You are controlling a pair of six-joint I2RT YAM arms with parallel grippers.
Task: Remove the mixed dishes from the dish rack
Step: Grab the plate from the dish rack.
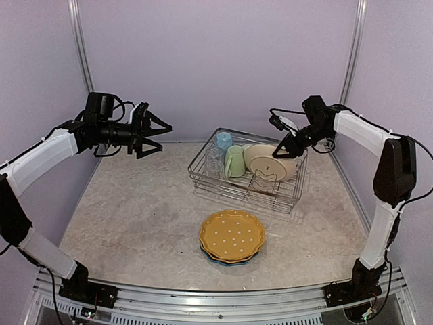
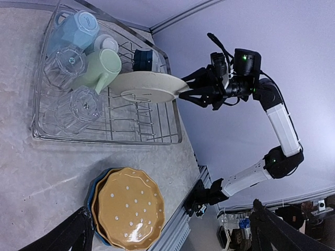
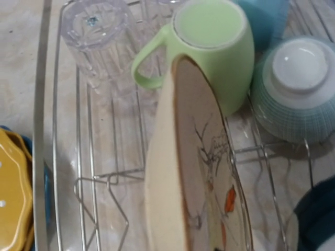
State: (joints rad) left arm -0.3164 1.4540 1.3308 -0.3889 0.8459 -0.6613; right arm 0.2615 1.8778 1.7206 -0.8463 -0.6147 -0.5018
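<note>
While my left gripper hangs at the table's nine o'clock side with jaws spread wide, my right gripper straddles the rim of the cream, bird-print smooth-rimmed ceramic plate; whether it pinches, I cannot tell. That plate stands on edge among the prongs of the rectangular silver wire dish rack. At the plate's nine o'clock sits a glossy pale green mug, with a light blue mug at its eleven, ribbed clear glasses at its nine, and an upturned ribbed bowl beside it. At the rack's six, on the marbled table, a dotted yellow-orange scalloped plate rests on a blue plate.
</note>
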